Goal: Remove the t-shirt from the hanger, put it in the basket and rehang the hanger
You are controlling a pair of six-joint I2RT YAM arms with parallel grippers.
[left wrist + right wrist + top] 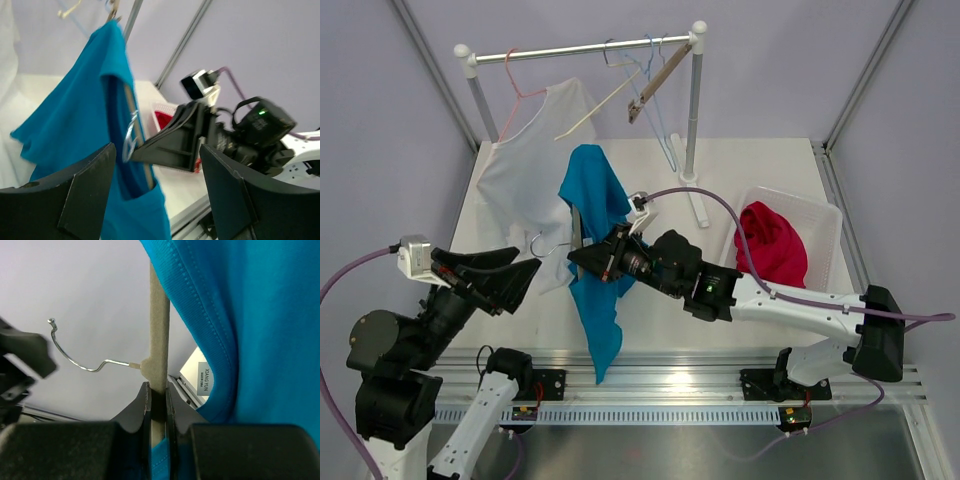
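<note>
Inside the t-shirt (pixel 250 315) a label (pixel 204 377) reads "XIANG YUN"; right gripper (pixel 158 399) clamps hanger (pixel 159 315), left gripper (pixel 156 157) gapes.

Right wrist | your right gripper (pixel 158 392) pinches the upright beige bar of the hanger (pixel 160 330) | wire hook (pixel 80 359) juts left | teal t-shirt (pixel 250 315) hangs over bar, right side | neck label (pixel 206 379) visible

Robot lab cell: aluminium frame (pixel 863 75), plain lilac walls (pixel 780 70).
</note>
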